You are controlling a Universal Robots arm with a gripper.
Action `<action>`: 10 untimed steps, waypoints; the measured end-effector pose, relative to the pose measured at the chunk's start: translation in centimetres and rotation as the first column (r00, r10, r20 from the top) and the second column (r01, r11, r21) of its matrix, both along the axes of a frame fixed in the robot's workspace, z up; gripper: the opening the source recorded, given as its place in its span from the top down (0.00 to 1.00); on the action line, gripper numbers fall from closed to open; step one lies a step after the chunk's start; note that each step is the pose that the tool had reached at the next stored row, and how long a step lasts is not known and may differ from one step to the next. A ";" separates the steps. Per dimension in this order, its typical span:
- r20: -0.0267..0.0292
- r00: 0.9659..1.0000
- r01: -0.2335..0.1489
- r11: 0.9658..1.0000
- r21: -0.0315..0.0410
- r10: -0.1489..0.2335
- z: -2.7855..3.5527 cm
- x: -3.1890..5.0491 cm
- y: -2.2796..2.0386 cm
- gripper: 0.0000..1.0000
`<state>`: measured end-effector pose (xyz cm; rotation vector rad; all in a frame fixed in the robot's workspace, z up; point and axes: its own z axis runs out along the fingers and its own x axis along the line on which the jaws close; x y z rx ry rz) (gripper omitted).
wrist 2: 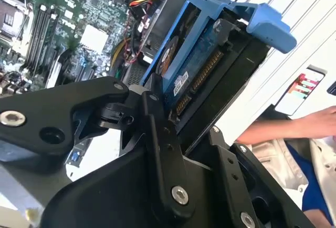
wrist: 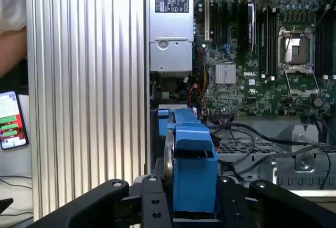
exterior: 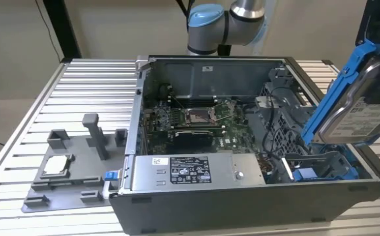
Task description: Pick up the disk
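In the exterior view, the disk (exterior: 364, 105) is seen at the exterior view's right end of the open computer case (exterior: 242, 201), held up over the drive bay (exterior: 314, 164). It is stood on edge, with its long axis steep and its upper end leaned toward the exterior view's right. The white label is faced toward the camera, and the blue carrier frame (exterior: 337, 93) runs along its exterior-view-left side. Whether the lower end touches the bay cannot be told. The robot arm (exterior: 226, 22) is seen behind the case, and a grey fixture tray (exterior: 72, 167) with a small silver chip (exterior: 55, 164) lies on the slatted counter (exterior: 91, 88).

The grasp itself is shown in both wrist views. The gripper (wrist: 191, 196) is closed narrowly on the disk (wrist: 191, 154), with a black finger pressed to each broad side. In the second wrist view the gripper (wrist 2: 184, 128) is seen clamped near the connector end of the disk (wrist 2: 199, 65), whose circuit-board face is turned to the camera.

The power supply (wrist: 169, 28) and motherboard (wrist: 252, 54) are seen below in the first wrist view. A phone (wrist 2: 302, 89) and a person's hand (wrist 2: 310, 125) are shown beside the counter in the second wrist view.
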<state>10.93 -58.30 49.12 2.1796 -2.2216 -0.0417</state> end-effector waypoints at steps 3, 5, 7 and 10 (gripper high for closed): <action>0.000 1.000 0.000 1.000 0.007 0.000 -0.33 0.00 -0.16 1.00; 0.000 1.000 0.000 1.000 0.016 0.000 -0.56 0.00 -0.19 1.00; 0.000 1.000 0.000 1.000 0.027 0.000 -0.77 0.00 -0.33 1.00; 0.000 1.000 0.000 0.999 0.035 0.000 -1.19 0.00 -0.54 1.00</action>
